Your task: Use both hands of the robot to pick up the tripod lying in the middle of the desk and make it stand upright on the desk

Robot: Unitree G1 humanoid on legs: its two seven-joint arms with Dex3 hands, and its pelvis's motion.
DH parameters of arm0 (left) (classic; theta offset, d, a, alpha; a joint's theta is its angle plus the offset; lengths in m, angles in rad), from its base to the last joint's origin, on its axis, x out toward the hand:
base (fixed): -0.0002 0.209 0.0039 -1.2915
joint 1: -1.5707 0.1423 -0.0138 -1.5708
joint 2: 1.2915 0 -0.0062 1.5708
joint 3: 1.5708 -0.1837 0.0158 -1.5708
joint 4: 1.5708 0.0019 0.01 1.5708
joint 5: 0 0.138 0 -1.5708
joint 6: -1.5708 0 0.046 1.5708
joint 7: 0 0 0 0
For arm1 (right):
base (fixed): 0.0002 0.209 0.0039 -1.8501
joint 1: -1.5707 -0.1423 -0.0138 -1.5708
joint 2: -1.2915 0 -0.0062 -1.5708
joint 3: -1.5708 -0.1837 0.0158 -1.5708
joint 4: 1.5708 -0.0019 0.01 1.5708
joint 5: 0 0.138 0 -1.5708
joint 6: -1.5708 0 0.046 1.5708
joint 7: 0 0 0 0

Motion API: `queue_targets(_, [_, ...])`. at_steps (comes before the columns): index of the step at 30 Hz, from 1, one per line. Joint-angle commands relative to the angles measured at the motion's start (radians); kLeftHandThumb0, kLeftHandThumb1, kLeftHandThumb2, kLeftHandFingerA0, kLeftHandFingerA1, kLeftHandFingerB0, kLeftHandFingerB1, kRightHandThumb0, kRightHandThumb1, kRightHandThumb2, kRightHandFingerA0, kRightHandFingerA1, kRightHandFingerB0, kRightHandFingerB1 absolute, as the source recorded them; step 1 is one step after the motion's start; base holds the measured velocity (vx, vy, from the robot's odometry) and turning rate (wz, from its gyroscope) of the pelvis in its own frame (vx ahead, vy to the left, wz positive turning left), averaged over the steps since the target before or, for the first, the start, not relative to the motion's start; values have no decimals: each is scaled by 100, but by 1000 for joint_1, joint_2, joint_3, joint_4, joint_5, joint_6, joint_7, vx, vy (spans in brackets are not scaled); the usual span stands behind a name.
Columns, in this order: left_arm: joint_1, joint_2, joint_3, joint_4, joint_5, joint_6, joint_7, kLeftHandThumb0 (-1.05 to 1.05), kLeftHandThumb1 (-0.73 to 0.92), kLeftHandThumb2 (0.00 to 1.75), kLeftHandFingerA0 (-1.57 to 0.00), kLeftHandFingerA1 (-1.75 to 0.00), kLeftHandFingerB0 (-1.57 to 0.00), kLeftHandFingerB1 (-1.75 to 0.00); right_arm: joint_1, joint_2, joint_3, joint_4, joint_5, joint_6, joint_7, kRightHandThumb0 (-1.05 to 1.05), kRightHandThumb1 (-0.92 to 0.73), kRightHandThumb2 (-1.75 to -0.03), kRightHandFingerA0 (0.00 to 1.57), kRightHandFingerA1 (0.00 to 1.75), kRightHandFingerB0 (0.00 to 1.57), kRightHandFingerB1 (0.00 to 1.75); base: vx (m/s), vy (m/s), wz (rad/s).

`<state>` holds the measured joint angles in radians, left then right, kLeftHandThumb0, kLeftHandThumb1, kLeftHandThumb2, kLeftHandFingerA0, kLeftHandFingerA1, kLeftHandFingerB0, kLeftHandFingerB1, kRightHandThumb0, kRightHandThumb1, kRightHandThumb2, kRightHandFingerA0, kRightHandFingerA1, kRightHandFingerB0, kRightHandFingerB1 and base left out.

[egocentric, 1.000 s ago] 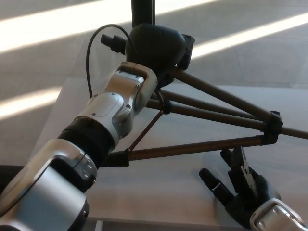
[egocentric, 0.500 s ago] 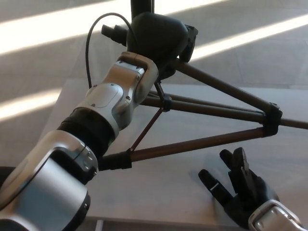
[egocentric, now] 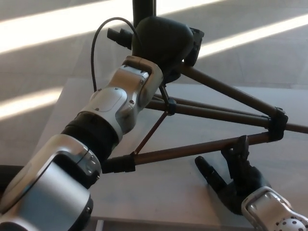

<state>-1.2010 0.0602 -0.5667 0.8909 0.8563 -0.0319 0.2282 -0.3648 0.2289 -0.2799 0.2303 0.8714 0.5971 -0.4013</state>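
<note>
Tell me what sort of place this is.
Probably an indoor room or lab: a pale desk on a grey floor striped with sunlight, and a tripod being handled on it.

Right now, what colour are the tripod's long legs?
Dark brown, with black joints; the tripod legs show best in the head view, the only view here.

The black left hand (egocentric: 161, 45) hides the foot end of one leg of the dark brown metal tripod (egocentric: 216, 113). The tripod's centre pole runs off the right edge; the black right hand (egocentric: 233, 180) is cut near the bottom edge.
</note>
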Motion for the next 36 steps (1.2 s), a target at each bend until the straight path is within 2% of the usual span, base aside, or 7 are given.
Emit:
queue_targets(1, [-15,-7,21,-25,-13,24,39,-28,54,108,-118,-133,-90,-111,5,-37,8,53,-63,12,50,-105,-56,-104,0,45,0,29,0,0,0])
queue_targets(3, [-11,-4,28,-36,-17,30,26,-22,56,97,-92,-167,-81,-119,-16,-30,4,86,-67,-11,70,-105,-61,-60,0,6,0,0,0,0,0])
queue_targets(18, [17,-14,21,-55,3,46,50,-20,53,93,-92,-167,-80,-127,-146,-87,18,254,-154,-83,188,-98,-45,-52,0,0,0,0,0,0,0])
queue_targets(20, [33,-11,21,-66,2,46,51,-21,57,93,-94,-162,-83,-115,-173,-71,-25,272,-138,-93,134,-76,-40,-54,0,96,0,36,0,0,0])
queue_targets(27, [49,-12,15,-74,7,58,39,-23,58,93,-90,-174,-77,-135,-185,-4,-69,255,-210,-230,51,-22,-6,-160,151,131,125,91,0,0,0])
queue_targets(32, [49,-10,6,-63,12,59,38,-27,54,106,-115,-129,-86,-105,-201,34,-98,257,-249,-309,-25,-48,-35,-146,150,163,130,149,0,0,0])
queue_targets(36, [44,-2,9,-58,8,52,46,-23,61,90,-91,-167,-78,-117,-221,40,-107,285,-274,-352,-58,-50,-37,-146,148,168,125,153,0,0,0])
